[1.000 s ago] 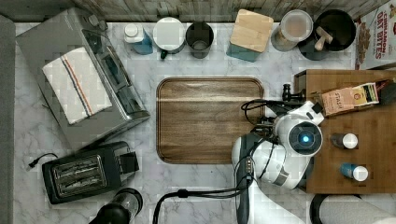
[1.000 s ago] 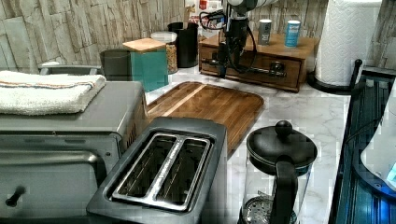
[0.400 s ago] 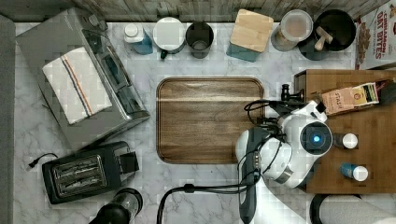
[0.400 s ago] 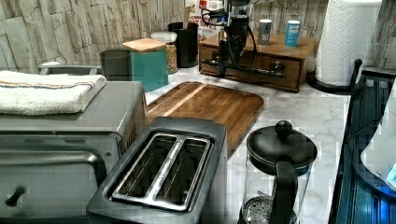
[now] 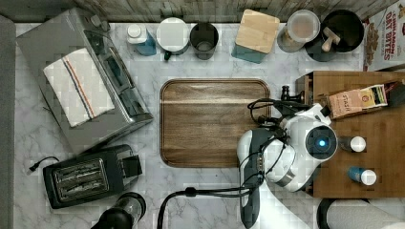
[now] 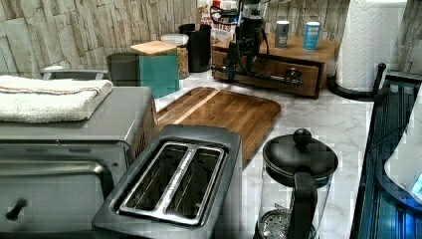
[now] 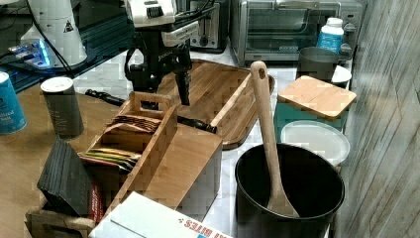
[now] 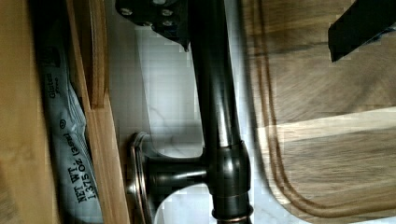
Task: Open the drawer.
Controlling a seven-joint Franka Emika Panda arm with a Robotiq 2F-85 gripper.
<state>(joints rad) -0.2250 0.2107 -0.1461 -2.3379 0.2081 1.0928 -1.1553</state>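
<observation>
Wrist view first: your end effector (image 8: 212,51) now straddles the drawer (image 8: 105,140) handle (image 8: 217,121), fingers spread, unclenched, having crept closer. Drawer sits just beside the tray (image 5: 215,121), slightly ajar.

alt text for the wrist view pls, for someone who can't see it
Close-up of the drawer pulled slightly open, its long black bar handle standing off the wooden front on a round post, with white marble counter behind it. A printed packet shows in the gap inside the drawer, and a dark wooden tray lies beyond the handle.
</observation>
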